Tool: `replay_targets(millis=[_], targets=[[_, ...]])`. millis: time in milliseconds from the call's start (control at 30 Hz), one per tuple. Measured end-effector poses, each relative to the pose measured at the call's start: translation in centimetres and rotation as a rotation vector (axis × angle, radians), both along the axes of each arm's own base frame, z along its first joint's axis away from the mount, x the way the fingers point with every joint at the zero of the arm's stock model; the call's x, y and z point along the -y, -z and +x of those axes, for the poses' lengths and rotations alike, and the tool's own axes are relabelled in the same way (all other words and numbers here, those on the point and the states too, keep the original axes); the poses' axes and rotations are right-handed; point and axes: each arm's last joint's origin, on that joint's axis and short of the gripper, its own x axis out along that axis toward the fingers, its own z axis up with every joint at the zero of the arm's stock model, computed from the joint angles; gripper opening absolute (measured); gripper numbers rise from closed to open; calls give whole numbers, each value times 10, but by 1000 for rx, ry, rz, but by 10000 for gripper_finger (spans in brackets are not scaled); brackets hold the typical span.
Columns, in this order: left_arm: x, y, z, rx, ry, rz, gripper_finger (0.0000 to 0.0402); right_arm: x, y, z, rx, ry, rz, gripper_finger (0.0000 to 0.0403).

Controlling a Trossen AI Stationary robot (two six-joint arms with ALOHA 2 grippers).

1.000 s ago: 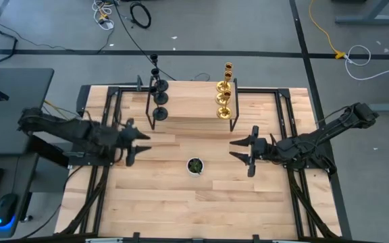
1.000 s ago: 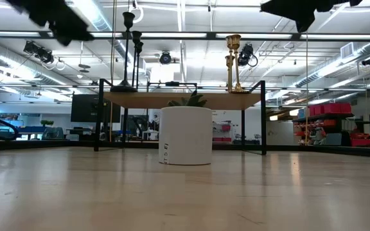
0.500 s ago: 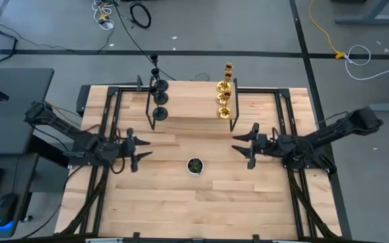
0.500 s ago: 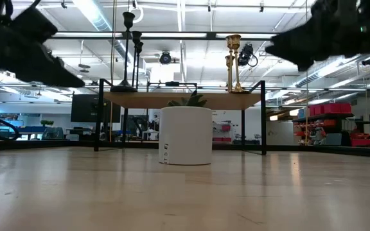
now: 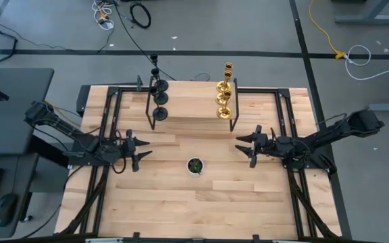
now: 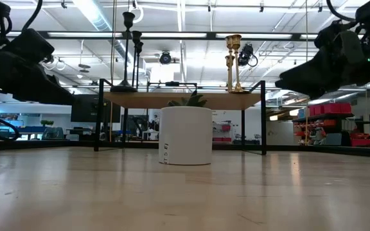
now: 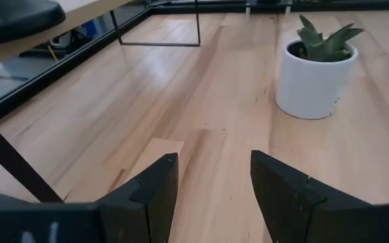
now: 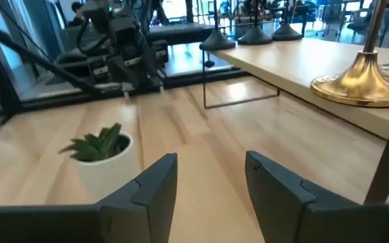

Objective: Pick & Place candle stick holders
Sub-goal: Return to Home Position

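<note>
Though both jaws apart, three black holders (image 5: 161, 98), three gold holders (image 5: 223, 99) on shelf (image 5: 191, 102).

Bare table (image 5: 194, 209) lies wide across the half away from the shelf (image 5: 191, 111), open to either arm. The pot (image 5: 194, 165) stands alone mid-table between the left gripper (image 5: 139, 150) and right gripper (image 5: 244, 150), with a gap on each side. Black holders (image 5: 159, 99) fill the shelf's left end, gold holders (image 5: 224, 94) its right; the board between is bare, and thin legs frame the space beneath
</note>
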Motion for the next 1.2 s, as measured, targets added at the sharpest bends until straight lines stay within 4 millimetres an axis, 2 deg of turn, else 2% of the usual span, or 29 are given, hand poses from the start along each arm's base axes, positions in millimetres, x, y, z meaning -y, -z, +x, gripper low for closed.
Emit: replay_targets(millis=[633, 1200], targets=[[0, -1, 0, 9, 10, -25, 188, 0, 0, 0, -9, 0, -6, 176], [-7, -32, -14, 322, 12, -182, 188, 6, 5, -24, -170, 5, -39, 176]])
